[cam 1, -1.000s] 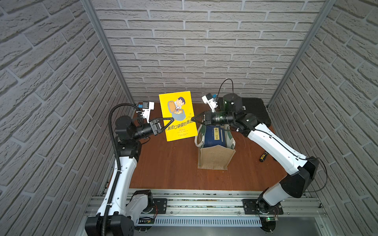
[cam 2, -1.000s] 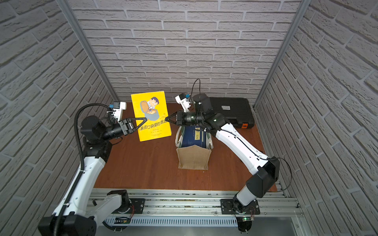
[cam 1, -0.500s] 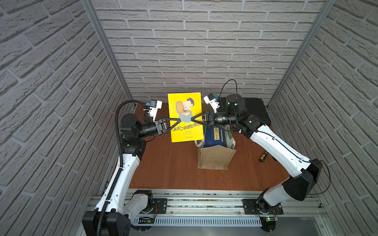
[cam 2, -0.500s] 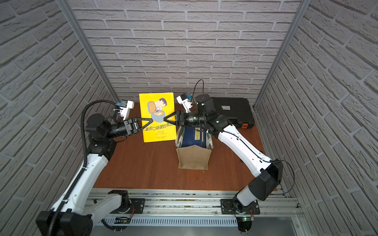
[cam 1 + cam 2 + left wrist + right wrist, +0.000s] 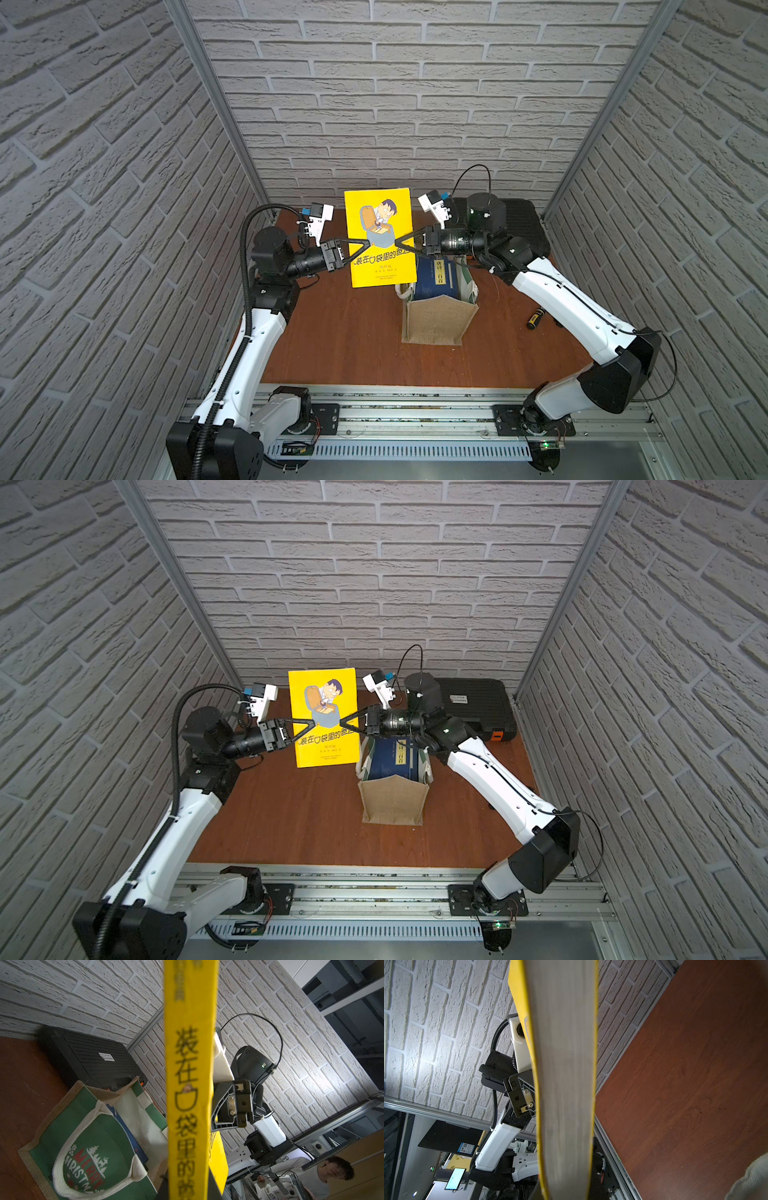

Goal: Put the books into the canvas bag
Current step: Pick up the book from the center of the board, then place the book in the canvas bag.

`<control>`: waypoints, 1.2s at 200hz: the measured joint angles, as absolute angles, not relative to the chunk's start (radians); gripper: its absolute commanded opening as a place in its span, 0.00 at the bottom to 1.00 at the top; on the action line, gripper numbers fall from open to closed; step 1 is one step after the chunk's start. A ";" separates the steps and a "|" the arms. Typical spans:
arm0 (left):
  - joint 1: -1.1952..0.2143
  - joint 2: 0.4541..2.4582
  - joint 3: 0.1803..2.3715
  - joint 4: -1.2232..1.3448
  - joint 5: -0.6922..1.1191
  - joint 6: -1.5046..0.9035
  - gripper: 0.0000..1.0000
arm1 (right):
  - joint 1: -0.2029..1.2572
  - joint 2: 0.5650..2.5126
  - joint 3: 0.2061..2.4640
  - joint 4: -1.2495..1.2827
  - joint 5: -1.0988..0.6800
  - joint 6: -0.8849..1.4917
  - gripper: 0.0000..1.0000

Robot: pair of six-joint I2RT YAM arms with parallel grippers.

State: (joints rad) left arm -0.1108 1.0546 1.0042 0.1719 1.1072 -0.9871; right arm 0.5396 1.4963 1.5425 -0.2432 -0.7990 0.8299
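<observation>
In both top views my left claw [image 5: 368, 243] and right claw [image 5: 397, 244] each pinch an opposite side edge of the yellow book [image 5: 380, 216], closed on it. They hold it upright in the air, just beside the canvas bag [image 5: 436, 322]. The bag stands on the table [image 5: 340, 332] with navy books [image 5: 434, 276] inside. My left wrist view shows the yellow book [image 5: 190, 1084] spine-on, with the canvas bag [image 5: 83, 1126] beyond. My right wrist view shows the yellow book [image 5: 564, 1084] page-edge on, filling the middle.
</observation>
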 measured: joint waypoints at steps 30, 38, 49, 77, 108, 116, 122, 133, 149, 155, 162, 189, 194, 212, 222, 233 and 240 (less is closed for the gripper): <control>-0.131 1.060 1.036 0.073 1.005 -0.910 0.52 | 0.516 1.456 1.554 -0.369 -0.746 0.802 0.06; -0.139 1.063 1.051 0.012 0.957 -0.883 0.55 | 0.496 1.441 1.559 -0.426 -0.718 0.786 0.06; -0.158 1.073 1.081 -0.072 0.879 -0.839 0.59 | 0.461 1.422 1.572 -0.514 -0.670 0.762 0.06; -0.303 1.122 1.169 -0.255 0.637 -0.733 0.67 | 0.369 1.370 1.620 -0.728 -0.501 0.670 0.06; -0.492 1.229 1.266 -0.370 0.412 -0.657 0.67 | 0.344 1.319 1.684 -0.909 -0.324 0.578 0.06; -0.532 1.265 1.290 -0.390 0.357 -0.643 0.67 | 0.344 1.311 1.696 -0.942 -0.296 0.560 0.06; -0.557 1.290 1.304 -0.404 0.327 -0.633 0.68 | 0.344 1.308 1.706 -0.968 -0.275 0.546 0.06; -0.597 1.345 1.335 -0.432 0.270 -0.616 0.68 | 0.344 1.307 1.718 -1.006 -0.249 0.529 0.06; -0.638 1.417 1.370 -0.469 0.214 -0.599 0.68 | 0.344 1.319 1.719 -1.049 -0.236 0.509 0.06; -0.648 1.443 1.377 -0.476 0.200 -0.596 0.67 | 0.344 1.329 1.719 -1.065 -0.236 0.505 0.06; -0.657 1.470 1.379 -0.481 0.178 -0.595 0.66 | 0.344 1.347 1.718 -1.083 -0.241 0.500 0.05; -0.671 1.530 1.368 -0.495 0.146 -0.600 0.51 | 0.366 1.429 1.702 -1.121 -0.265 0.496 0.05; -0.672 1.530 1.364 -0.496 0.140 -0.602 0.45 | 0.376 1.447 1.697 -1.127 -0.266 0.496 0.06; -0.675 1.529 1.361 -0.502 0.120 -0.607 0.22 | 0.413 1.496 1.692 -1.143 -0.268 0.493 0.06; -0.675 1.528 1.361 -0.503 0.111 -0.600 0.10 | 0.434 1.517 1.692 -1.149 -0.268 0.492 0.05; -0.675 1.527 1.360 -0.505 0.101 -0.604 0.00 | 0.454 1.538 1.693 -1.158 -0.263 0.493 0.06; -0.676 1.524 1.358 -0.507 0.097 -0.604 0.00 | 0.462 1.550 1.693 -1.161 -0.260 0.496 0.06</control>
State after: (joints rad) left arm -0.6762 1.5242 1.3582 -0.5068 0.0967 -0.6041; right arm 0.4618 1.5497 1.6932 -1.1606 -0.2604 0.4961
